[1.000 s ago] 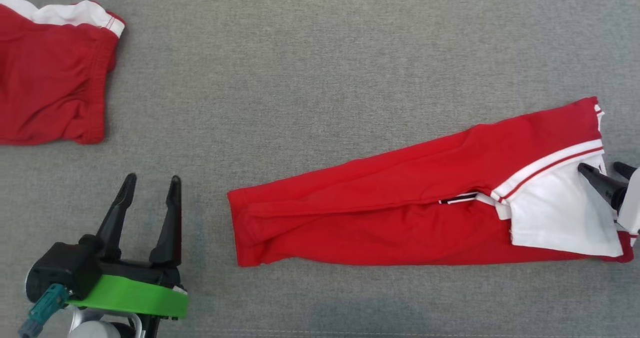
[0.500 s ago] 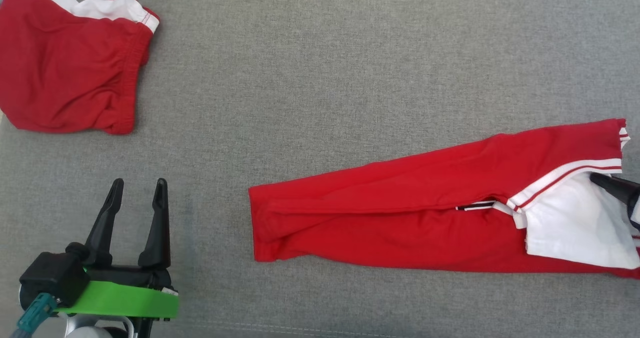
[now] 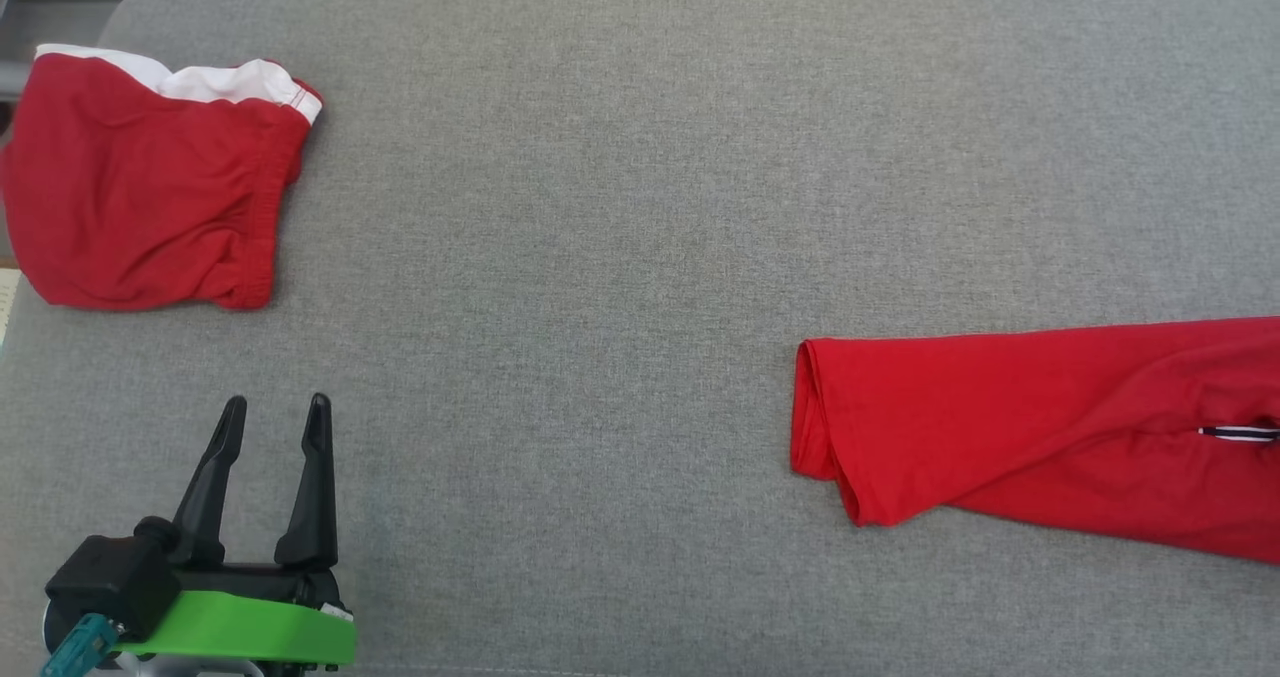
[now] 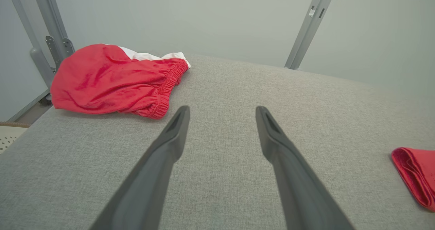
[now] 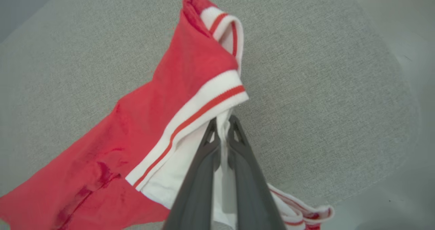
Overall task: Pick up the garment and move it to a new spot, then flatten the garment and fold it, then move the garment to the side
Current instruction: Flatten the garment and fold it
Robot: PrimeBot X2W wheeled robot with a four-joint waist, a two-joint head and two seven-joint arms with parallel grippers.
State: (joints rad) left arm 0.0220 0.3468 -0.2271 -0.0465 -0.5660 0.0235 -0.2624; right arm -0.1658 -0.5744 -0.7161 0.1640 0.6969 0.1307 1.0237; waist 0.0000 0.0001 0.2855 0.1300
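The garment (image 3: 1050, 427) is a long red piece lying on the grey table, its folded end pointing left; the rest runs off the right edge of the head view. In the right wrist view my right gripper (image 5: 222, 121) is shut on the garment's white panel (image 5: 176, 175), just below a white band with a red stripe (image 5: 204, 104). The cloth (image 5: 190, 77) rises toward the fingers. My left gripper (image 3: 277, 409) stands open and holds nothing at the lower left, far from the garment. Between its spread fingers (image 4: 170, 145) is bare table, with the garment's end (image 4: 414, 175) at far right.
A second red garment with a white waistband (image 3: 150, 207) lies bunched at the table's far left corner (image 4: 112, 80). The grey fabric table (image 3: 600, 257) ends in a rounded far-left corner. Grey metal frame posts (image 4: 309, 22) stand behind it.
My right gripper has shut on the white panel and pulled the garment to the right, so its white end has left the head view. The head view has shifted too. The left gripper stays open.
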